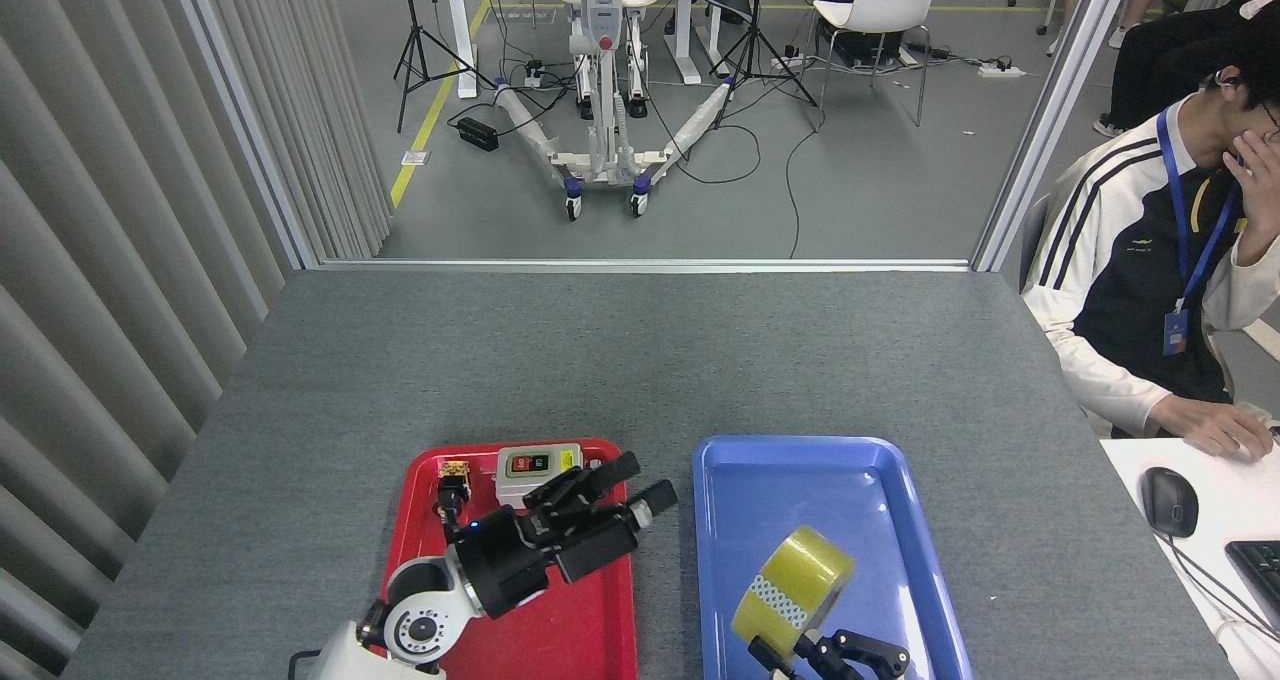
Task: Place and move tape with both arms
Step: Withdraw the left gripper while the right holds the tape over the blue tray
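Tape [795, 590], the yellow roll, sits tilted over the near half of the blue tray [850, 470], around five o'clock in the head view, its low edge right at the right gripper [825, 652]. Those fingers [868, 650] rise from the bottom edge of the view just below the roll; whether they pinch its rim or merely touch it I cannot tell, since the contact is hidden at the frame edge. The left gripper [630, 490] hangs over the red tray [420, 520] near six o'clock, fingers spread and empty, apart from the roll, close to the grey switch box [540, 472] and the small yellow button [452, 488].

The step in hand looks like the right arm taking charge of the roll. To do it well, the right fingers should close across the ring's wall, one inside the core and one outside, squarely, because a tilted roll will likely turn or tip if nudged from one side. Keep the left arm clear of the parts on the red tray while it idles.
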Robot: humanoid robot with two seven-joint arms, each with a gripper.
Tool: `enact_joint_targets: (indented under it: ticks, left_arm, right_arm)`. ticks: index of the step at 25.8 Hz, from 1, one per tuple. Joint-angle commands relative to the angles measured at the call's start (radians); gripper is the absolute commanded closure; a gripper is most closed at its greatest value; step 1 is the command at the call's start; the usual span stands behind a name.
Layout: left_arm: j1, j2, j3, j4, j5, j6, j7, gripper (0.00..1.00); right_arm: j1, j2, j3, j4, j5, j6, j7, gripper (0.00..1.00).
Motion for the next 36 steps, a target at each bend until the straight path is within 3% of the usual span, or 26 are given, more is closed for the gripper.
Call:
enact_joint_targets:
  ticks: [1,5,10,14,17,19,22,27,30,36]
  left_arm:
    - [0.041,0.036,0.048,-0.009,0.018,0.149,0.154,0.01]
    - [0.09,0.059,0.07,-0.016,0.006,0.198,0.344,0.01]
    - [0.178,0.114,0.143,-0.091,-0.049,0.188,0.578,0.01]
    - [0.244,0.132,0.193,-0.128,-0.455,0.257,0.783,0.01]
    - [0.287,0.115,0.177,-0.16,-0.798,0.453,0.813,0.01]
    - [0.301,0.1,0.122,-0.162,-0.92,0.577,0.81,0.01]
    - [0.305,0.1,0.099,-0.163,-0.919,0.625,0.809,0.01]
    - [0.305,0.112,0.099,-0.122,-0.885,0.642,0.772,0.0]
    - [0.302,0.114,0.099,-0.107,-0.874,0.637,0.727,0.0]
    - [0.296,0.115,0.101,-0.116,-0.873,0.631,0.709,0.0]
  right_arm:
    - [-0.002,-0.005,-0.03,0.002,0.003,0.037,0.001,0.94]
    - [-0.014,-0.017,-0.056,0.009,0.006,0.135,0.024,1.0]
    - [-0.063,-0.048,-0.097,0.043,0.015,0.182,0.09,1.0]
    - [-0.109,-0.088,-0.105,0.074,0.018,0.176,0.239,1.0]
    - [-0.153,-0.092,-0.103,0.086,0.014,0.173,0.31,1.0]
    - [-0.18,-0.105,-0.102,0.098,0.014,0.172,0.313,1.0]
    - [-0.192,-0.115,-0.1,0.098,0.009,0.167,0.339,1.0]
    - [-0.204,-0.105,-0.088,0.086,-0.089,0.201,0.707,1.0]
    - [-0.215,-0.099,-0.065,0.084,-0.098,0.271,0.848,1.0]
    - [-0.265,-0.072,-0.02,0.087,-0.101,0.322,0.958,1.0]
